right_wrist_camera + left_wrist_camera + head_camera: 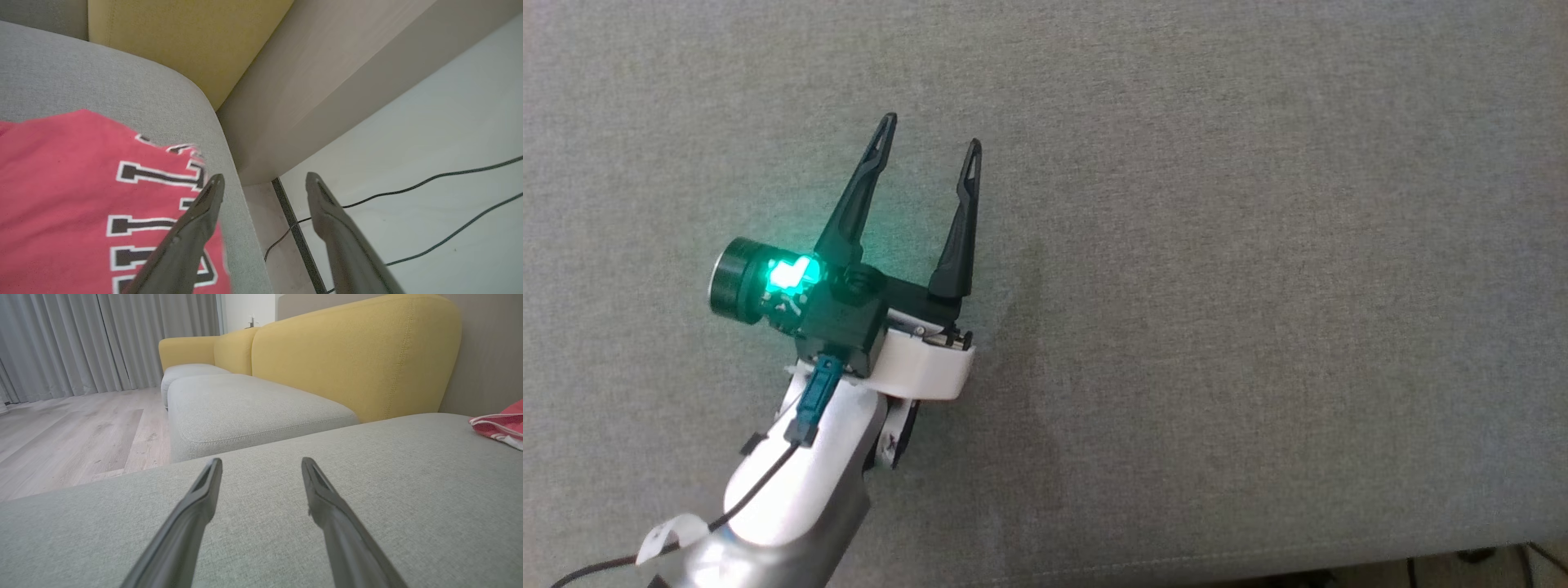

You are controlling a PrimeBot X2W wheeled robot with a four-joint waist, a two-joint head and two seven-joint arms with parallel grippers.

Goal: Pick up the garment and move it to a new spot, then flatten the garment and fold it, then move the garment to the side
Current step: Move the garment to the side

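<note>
Left end effector (931,132) agape over grey cushion (1258,245)

The garment (61,183) is red with black block letters edged in white, the seat cushion (1258,245) flecked grey, the sofa back (351,355) mustard yellow, the curtains (81,339) pale grey, the floor (73,428) light wood-grain, and the left gripper (931,132) black with a green light

Grey fabric sofa seat (1258,245), yellow backrest (347,355) behind. Second grey cushion (245,404) further along. Grey curtains (81,339), pale wood floor (73,428). Beige wall panel (327,81) by sofa end, dark cables (437,176) against whitish wall (449,102).
</note>
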